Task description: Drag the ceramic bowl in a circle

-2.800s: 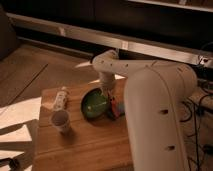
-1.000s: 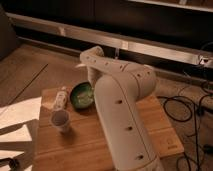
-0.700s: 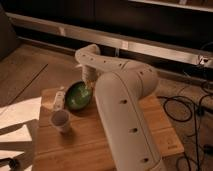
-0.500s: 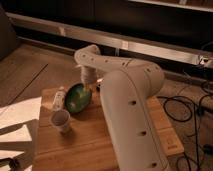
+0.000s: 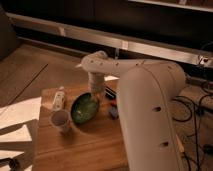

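My end effector (image 5: pixel 96 96) is pressed together at the far right rim of the ceramic bowl (image 5: pixel 83 107), probably pinching that rim, though my arm hides the contact. Best to keep the pull low and slow so the bowl clears the cup (image 5: pixel 61 120). Dark green glaze, shallow, mid counter (image 5: pixel 90 147).

Gripper (image 5: pixel 96 98) shut, at right rim of ceramic bowl (image 5: pixel 83 108) held tilted. Cup (image 5: pixel 60 120) left of bowl; bottle (image 5: pixel 59 98) lying behind cup, left of gripper.
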Tool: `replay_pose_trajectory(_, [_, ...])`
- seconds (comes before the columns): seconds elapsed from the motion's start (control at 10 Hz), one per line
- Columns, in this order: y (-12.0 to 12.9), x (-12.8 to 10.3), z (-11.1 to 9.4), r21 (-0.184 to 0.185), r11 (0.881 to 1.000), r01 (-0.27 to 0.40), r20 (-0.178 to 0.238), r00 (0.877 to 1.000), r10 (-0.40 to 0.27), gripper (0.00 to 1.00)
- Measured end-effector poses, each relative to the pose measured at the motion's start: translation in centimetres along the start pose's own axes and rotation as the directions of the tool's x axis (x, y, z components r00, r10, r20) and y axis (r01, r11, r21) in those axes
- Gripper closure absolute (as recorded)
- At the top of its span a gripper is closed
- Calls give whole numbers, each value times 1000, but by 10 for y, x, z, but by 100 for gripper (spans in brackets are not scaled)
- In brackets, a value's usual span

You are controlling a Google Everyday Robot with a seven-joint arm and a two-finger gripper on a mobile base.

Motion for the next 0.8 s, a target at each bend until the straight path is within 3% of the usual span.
replay_pose_trajectory(0.2, [-35, 2, 5, 73, 996, -43, -22, 999, 45, 100])
replay_pose_trajectory(0.4, [-55, -6, 10, 123, 991, -59, -34, 997, 63, 100])
replay_pose_trajectory(0.8, [-84, -49, 25, 204, 979, -30, -35, 999, 38, 100])
